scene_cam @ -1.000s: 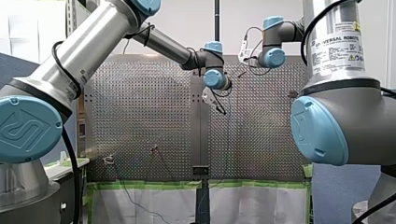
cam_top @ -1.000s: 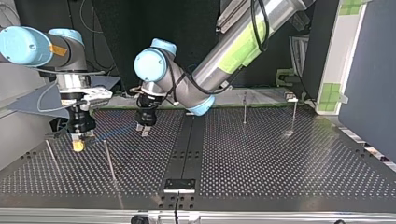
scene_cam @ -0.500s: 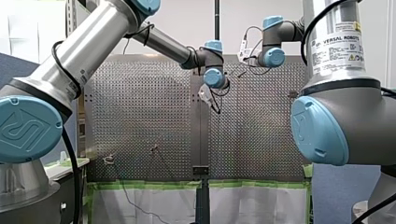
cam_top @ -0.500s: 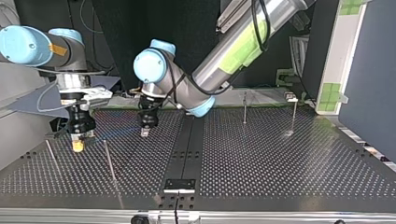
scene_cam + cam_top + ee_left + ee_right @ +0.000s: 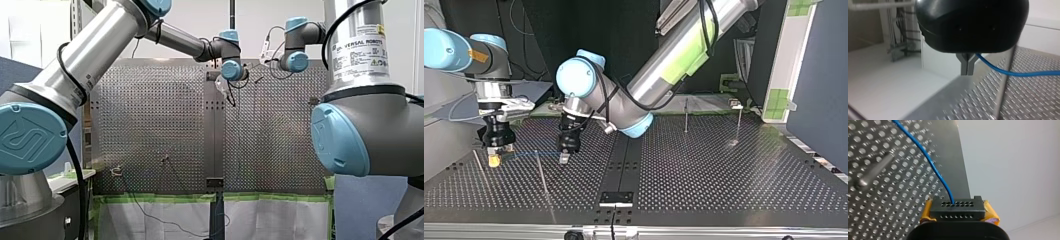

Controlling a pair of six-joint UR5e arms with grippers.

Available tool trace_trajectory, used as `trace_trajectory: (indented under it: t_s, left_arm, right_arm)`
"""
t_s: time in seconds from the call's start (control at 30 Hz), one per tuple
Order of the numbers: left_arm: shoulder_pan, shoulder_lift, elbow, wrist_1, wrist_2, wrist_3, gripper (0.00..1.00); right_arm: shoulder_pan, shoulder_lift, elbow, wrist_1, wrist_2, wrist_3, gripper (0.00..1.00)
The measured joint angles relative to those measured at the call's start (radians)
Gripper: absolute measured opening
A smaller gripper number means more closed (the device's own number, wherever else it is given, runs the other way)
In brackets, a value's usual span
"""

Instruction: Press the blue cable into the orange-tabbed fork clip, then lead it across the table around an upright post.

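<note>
Blue cable (image 5: 531,153) strung between left pincer (image 5: 564,159) and right pincer (image 5: 494,161), both clamped on it, near the left edge of the counter (image 5: 724,185) in the top view. Can't spot the clip, post (image 5: 542,172) not rounded yet imo.

Perforated table (image 5: 724,180): upright posts (image 5: 686,116) standing (dark centre strip (image 5: 624,160)).

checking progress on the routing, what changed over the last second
My left gripper moved toward the top view's left and nearer that camera; my right gripper shifted that way a little too. Both stay shut on the blue cable stretched between them. The upright posts have not moved.
</note>
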Motion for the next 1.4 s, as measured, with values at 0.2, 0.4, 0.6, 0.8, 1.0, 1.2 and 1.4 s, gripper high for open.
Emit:
trace_trajectory:
  t_s: [0.2,0.4,0.6,0.8,1.0,1.2,1.4]
  left_arm:
    - [0.012,-0.002,0.048,0.004,0.029,0.062,0.0]
    - [0.031,-0.017,0.076,0.007,0.055,0.08,0.0]
    - [0.04,-0.07,0.131,-0.033,0.076,0.08,0.0]
    - [0.049,-0.112,0.189,-0.048,0.077,0.079,0.0]
    - [0.069,-0.119,0.197,-0.053,0.09,0.078,0.0]
    - [0.087,-0.119,0.152,-0.03,0.116,0.075,0.0]
    - [0.102,-0.12,0.094,0.003,0.137,0.073,0.0]
  right_arm:
    - [-0.027,0.003,-0.004,-0.023,-0.003,0.014,0.0]
    - [-0.049,0.03,-0.014,-0.045,-0.017,0.02,0.0]
    - [-0.068,0.068,-0.029,-0.048,-0.021,0.022,0.0]
    - [-0.086,0.113,-0.047,-0.05,-0.031,0.024,0.0]
    - [-0.105,0.15,-0.051,-0.068,-0.037,0.025,0.0]
    - [-0.12,0.183,-0.052,-0.072,-0.038,0.025,0.0]
    - [-0.123,0.235,-0.051,-0.071,-0.038,0.025,0.0]
